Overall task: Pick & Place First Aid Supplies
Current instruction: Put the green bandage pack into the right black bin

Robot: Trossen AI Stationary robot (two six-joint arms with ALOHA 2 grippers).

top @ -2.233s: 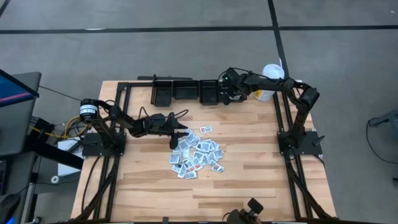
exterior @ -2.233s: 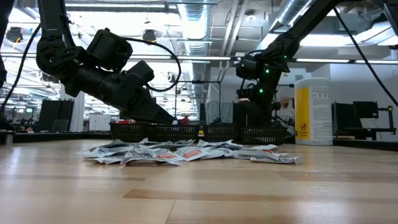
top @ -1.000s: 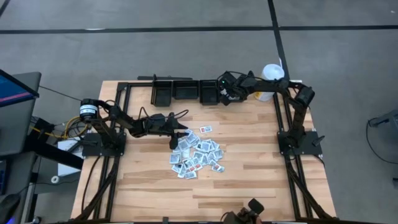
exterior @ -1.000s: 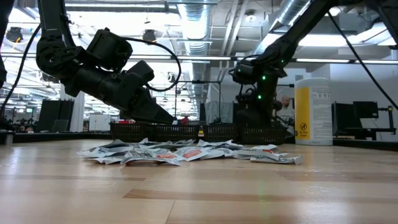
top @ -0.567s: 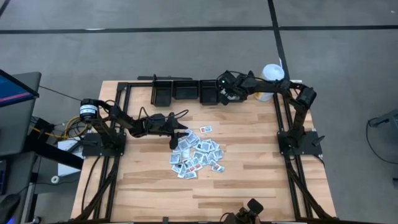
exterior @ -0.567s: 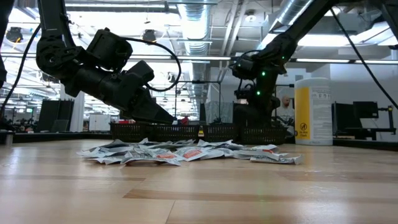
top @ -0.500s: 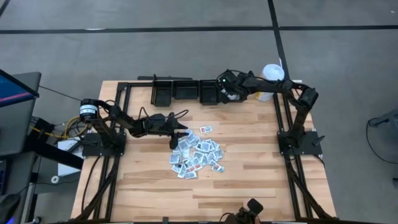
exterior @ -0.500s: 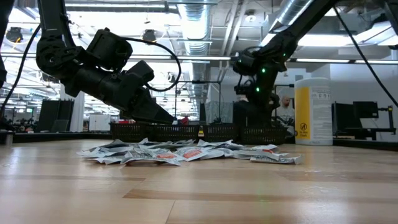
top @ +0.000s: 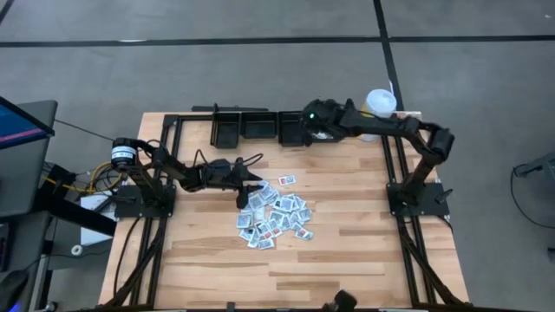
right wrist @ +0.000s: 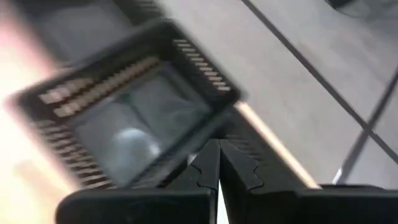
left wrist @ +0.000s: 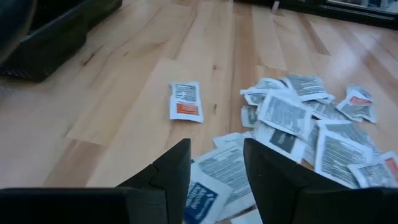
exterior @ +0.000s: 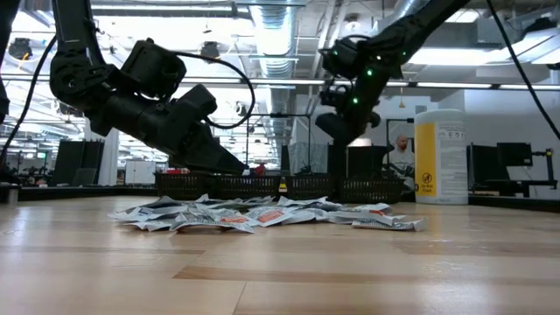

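The first aid packets (top: 273, 215) lie in a loose heap on the middle of the wooden table; they also show in the low view (exterior: 262, 214) and the left wrist view (left wrist: 298, 118). My left gripper (top: 246, 187) is open and hangs slanted just above the heap's left edge (left wrist: 214, 171), touching nothing. My right gripper (top: 309, 130) is shut and hovers above the rightmost black bin (right wrist: 124, 118) at the table's far edge. I see a white packet between its fingers (right wrist: 208, 168).
Four black bins (top: 258, 128) stand in a row along the far edge. A tall white-and-yellow canister (top: 378, 108) stands at the far right. One packet with orange print (left wrist: 186, 101) lies apart from the heap. The near half of the table is bare wood (top: 286, 269).
My right gripper has risen above the bins and shifted a little toward the table's left edge. The packets have not moved.
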